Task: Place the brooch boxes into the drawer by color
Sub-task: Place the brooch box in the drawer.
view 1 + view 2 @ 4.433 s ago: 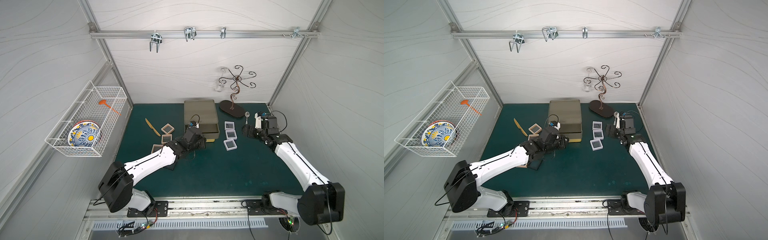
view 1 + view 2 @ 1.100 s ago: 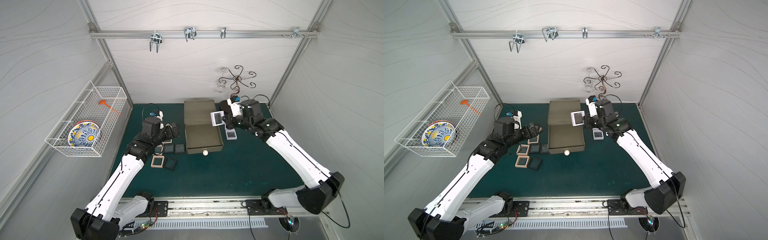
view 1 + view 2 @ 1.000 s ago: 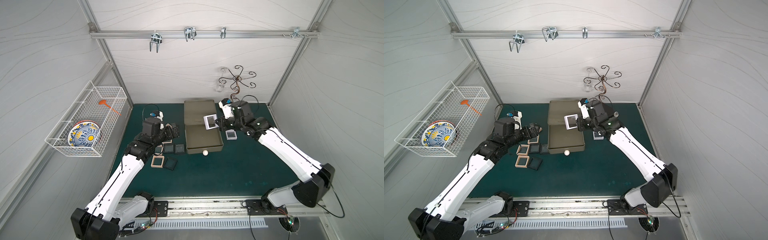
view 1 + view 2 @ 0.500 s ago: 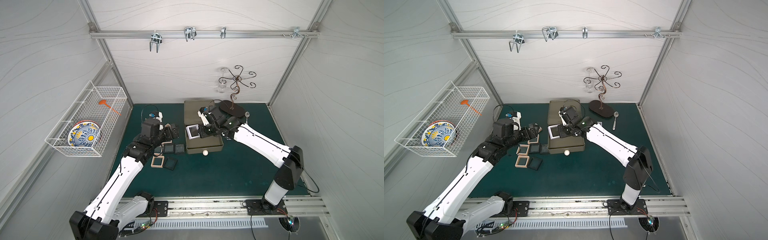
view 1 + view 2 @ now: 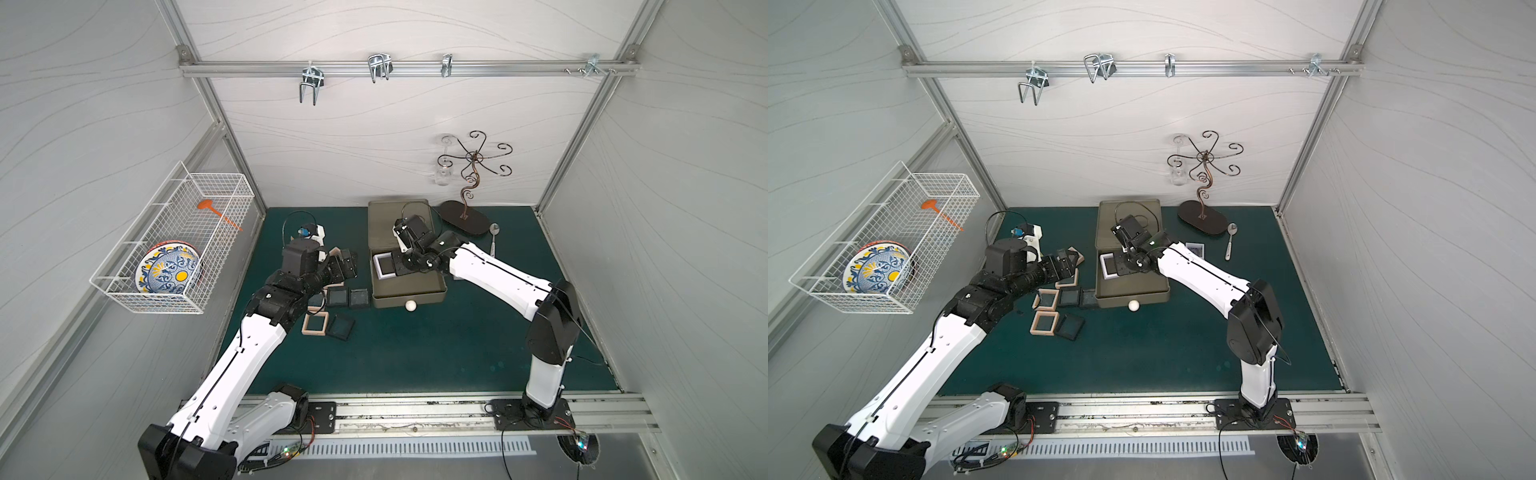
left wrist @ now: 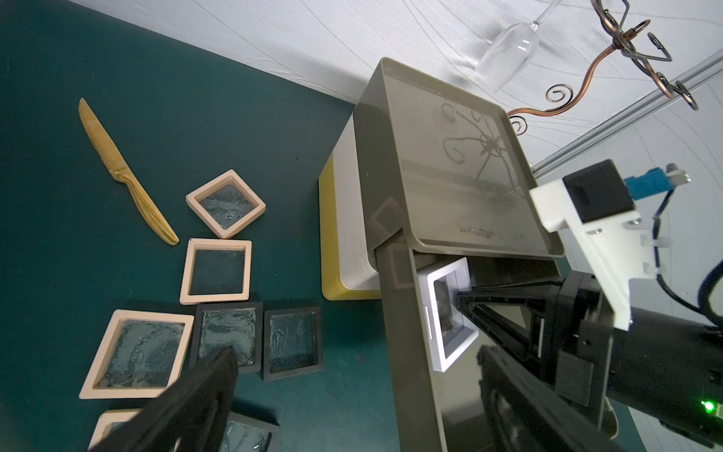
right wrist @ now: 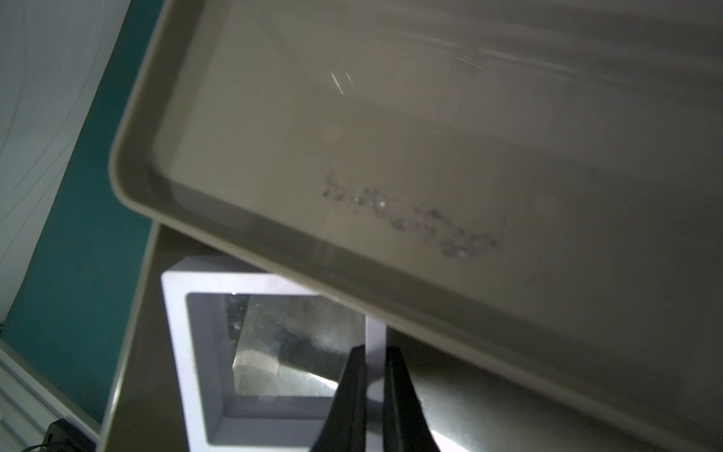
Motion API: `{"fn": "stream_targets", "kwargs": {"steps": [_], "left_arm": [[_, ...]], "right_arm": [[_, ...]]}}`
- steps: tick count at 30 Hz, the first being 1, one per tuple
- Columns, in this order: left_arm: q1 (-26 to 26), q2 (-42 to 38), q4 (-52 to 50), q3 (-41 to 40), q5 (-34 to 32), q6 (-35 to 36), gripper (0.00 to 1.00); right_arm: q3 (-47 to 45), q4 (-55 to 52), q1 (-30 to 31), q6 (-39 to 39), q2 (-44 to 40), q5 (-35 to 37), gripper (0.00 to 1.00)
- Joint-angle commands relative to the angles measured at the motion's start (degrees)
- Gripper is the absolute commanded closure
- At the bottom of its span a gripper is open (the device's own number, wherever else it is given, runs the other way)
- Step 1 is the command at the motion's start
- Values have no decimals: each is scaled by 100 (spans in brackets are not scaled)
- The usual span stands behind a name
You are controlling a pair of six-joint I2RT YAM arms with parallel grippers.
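The right arm (image 5: pixel 490 270) stretches low across the green mat (image 5: pixel 415 353), wrist bent down into the pulled-out olive-grey plastic top drawer (image 5: pixel 409 289). The right gripper (image 7: pixel 373 352) is pinched almost closed on the frame edge of a white-framed square brooch box (image 7: pixel 203 352), which sits inside that drawer at the side nearer the left arm. The left gripper (image 5: pixel 345 266), spread wide and empty, hovers above beige-framed boxes (image 6: pixel 217 274) and black-framed boxes (image 6: pixel 291 342) beside the chest.

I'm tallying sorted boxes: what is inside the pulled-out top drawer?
One white-framed brooch box, its frame pinched by the right gripper. The drawer's rear part is covered by the chest top and the right arm, so unseen.
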Motion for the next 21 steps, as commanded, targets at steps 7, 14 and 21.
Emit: {"fn": "stream_targets", "kwargs": {"steps": [7,14,21], "left_arm": [[31,-91,141,31,-99,102,0],[31,-57,115,36,-111,110,0],[31,58,161,59,151,314,0]], "right_arm": [[180,9,-67,136,88,62,73],[-246,461,-76,66,-568,-21,64],[-1535,1473,-180,-1030,-2379,-156,47]]}}
